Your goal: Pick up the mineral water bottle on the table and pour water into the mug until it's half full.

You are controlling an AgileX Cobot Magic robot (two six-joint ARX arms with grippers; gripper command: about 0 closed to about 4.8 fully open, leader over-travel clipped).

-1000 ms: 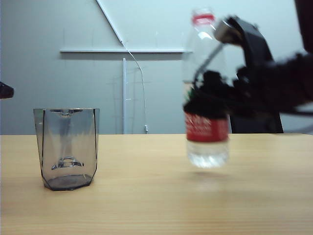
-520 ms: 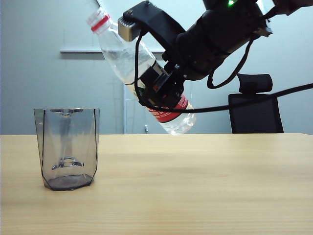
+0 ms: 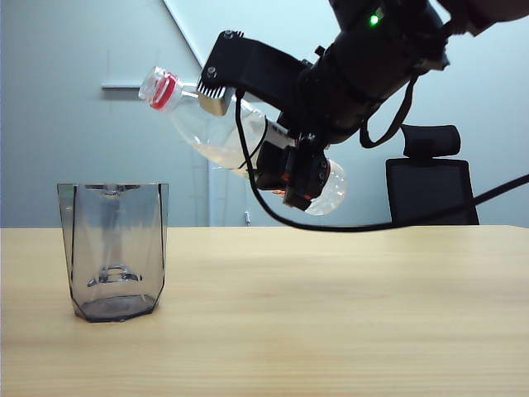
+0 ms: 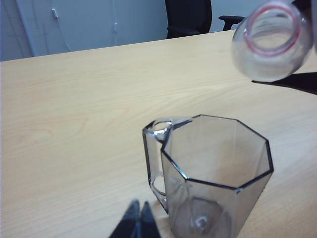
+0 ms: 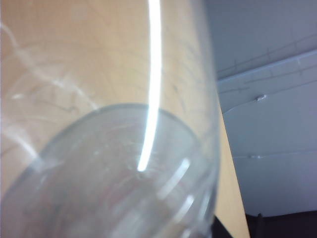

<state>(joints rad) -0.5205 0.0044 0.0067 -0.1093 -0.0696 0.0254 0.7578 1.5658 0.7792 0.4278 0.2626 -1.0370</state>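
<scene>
The mineral water bottle [image 3: 207, 132] hangs tilted in the air, its uncapped mouth and red neck ring pointing left and slightly up. My right gripper [image 3: 289, 169] is shut on its labelled lower half. The water [image 3: 235, 157] lies along the bottle's lower side, and no stream leaves it. The mug [image 3: 116, 248], smoky grey and faceted, stands empty on the table [image 3: 331, 314], below the bottle's mouth. In the left wrist view my left gripper [image 4: 138, 218] is shut and empty beside the mug [image 4: 218, 168] near its handle, with the bottle's mouth [image 4: 273, 39] beyond. The bottle's wall [image 5: 124, 148] fills the right wrist view.
A black office chair [image 3: 430, 190] stands behind the table at the right. A grey wall with a white rail [image 3: 124, 85] and cable is behind. The right arm's black cable [image 3: 397, 223] sags to just above the tabletop.
The right arm lifted the bottle off the table, carried it left and tipped it from upright to nearly lying, neck toward the mug. The mug has not moved.
</scene>
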